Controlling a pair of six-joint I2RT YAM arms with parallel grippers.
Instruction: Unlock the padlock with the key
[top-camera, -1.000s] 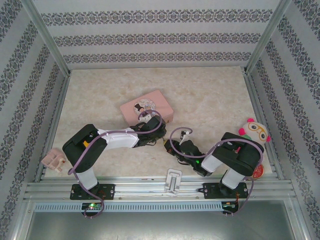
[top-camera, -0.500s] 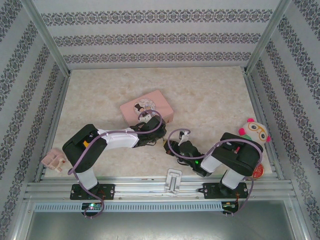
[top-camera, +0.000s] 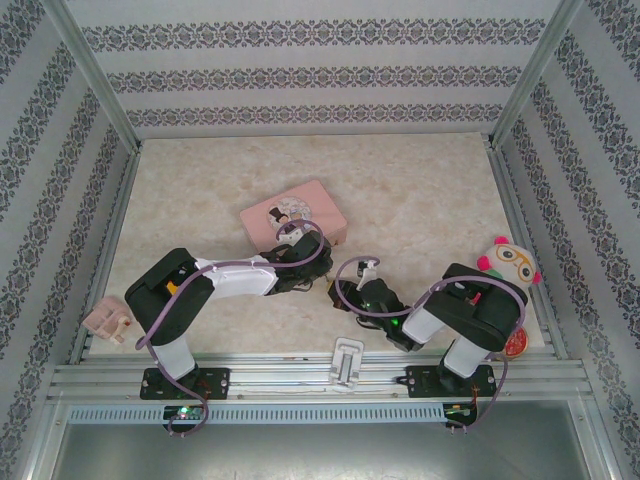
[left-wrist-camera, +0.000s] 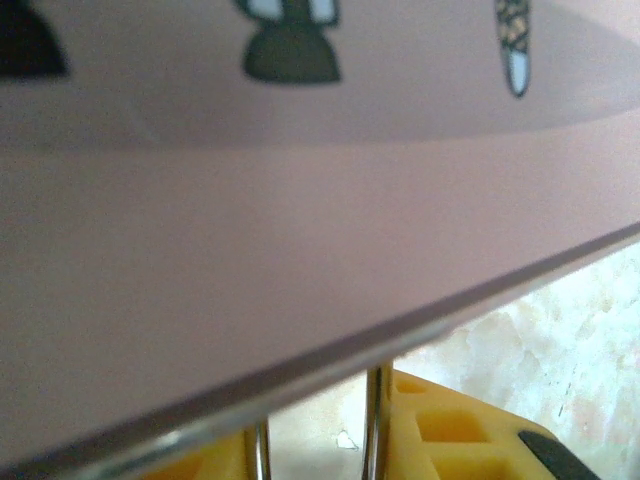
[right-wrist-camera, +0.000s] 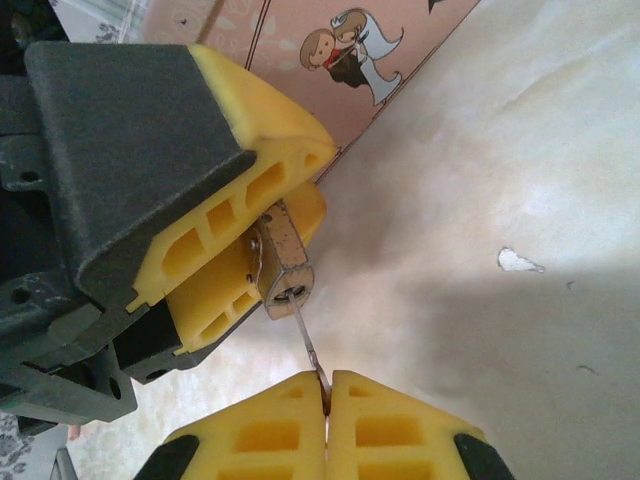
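Note:
The small brass padlock (right-wrist-camera: 283, 255) is pinched between the yellow fingers (right-wrist-camera: 235, 190) of my left gripper (top-camera: 318, 272), just off the table. In the left wrist view its thin shackle (left-wrist-camera: 376, 420) shows as two metal legs between the pads, close to the pink tin (left-wrist-camera: 300, 230). My right gripper (right-wrist-camera: 327, 385) is shut on the thin grey key (right-wrist-camera: 308, 340). The key's tip sits in the keyhole on the padlock's end face. Both grippers meet at the table's near centre, the right gripper (top-camera: 342, 292) just right of the left.
The pink rectangular tin (top-camera: 295, 212) lies right behind the left gripper. A white clip bracket (top-camera: 347, 362) rests on the front rail. A plush toy (top-camera: 505, 265) sits at the right edge and a small pink object (top-camera: 108, 320) at the near left.
The right gripper has turned slightly in place. The left arm has barely shifted.

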